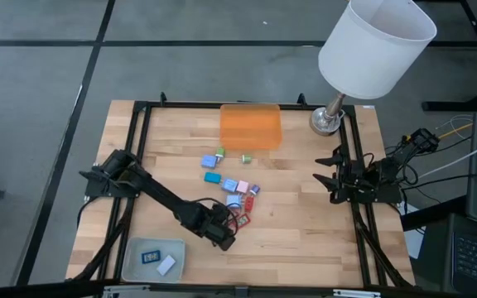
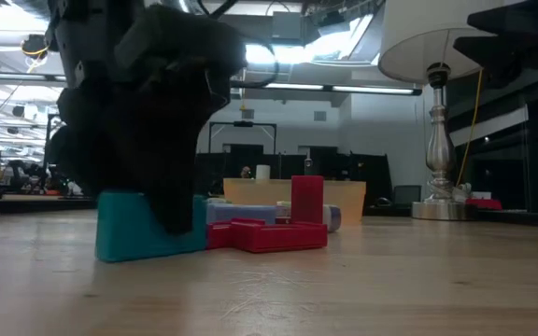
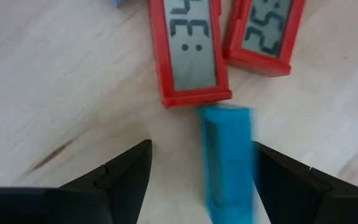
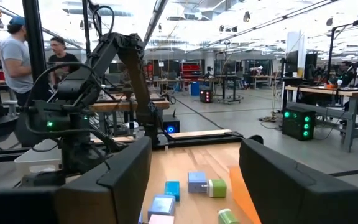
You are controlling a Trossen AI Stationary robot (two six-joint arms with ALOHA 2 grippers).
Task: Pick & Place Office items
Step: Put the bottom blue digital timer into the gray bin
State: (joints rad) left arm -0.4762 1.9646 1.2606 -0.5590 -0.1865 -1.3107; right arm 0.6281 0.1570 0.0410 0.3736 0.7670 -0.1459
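My left gripper (image 1: 226,236) (image 3: 201,148) is open and low over the table at the near end of the cluster of office items. Its fingers stand on either side of a small blue block (image 3: 229,162) (image 2: 129,238) that stands on the wood. Just beyond the block lie two red flat rectangles with grey displays (image 3: 191,50) (image 3: 266,28). More little blue, pink, purple and green pieces (image 1: 230,184) are scattered toward the table's middle. My right gripper (image 1: 325,178) (image 4: 194,180) is open and waits at the table's right edge. My left gripper comes at the blue block from above. One finger (image 3: 284,180) stands right beside the block's long side (image 3: 248,155), and the other is well apart from it. I cannot tell whether the near finger touches. The block stands on its long narrow edge on the table.
A translucent orange tray (image 1: 251,126) sits at the far middle of the table. A lamp's base (image 1: 325,122) stands at the far right. A pale grey-green tray (image 1: 131,257) at the near left corner holds two small pieces. People stand in the room beyond the table.
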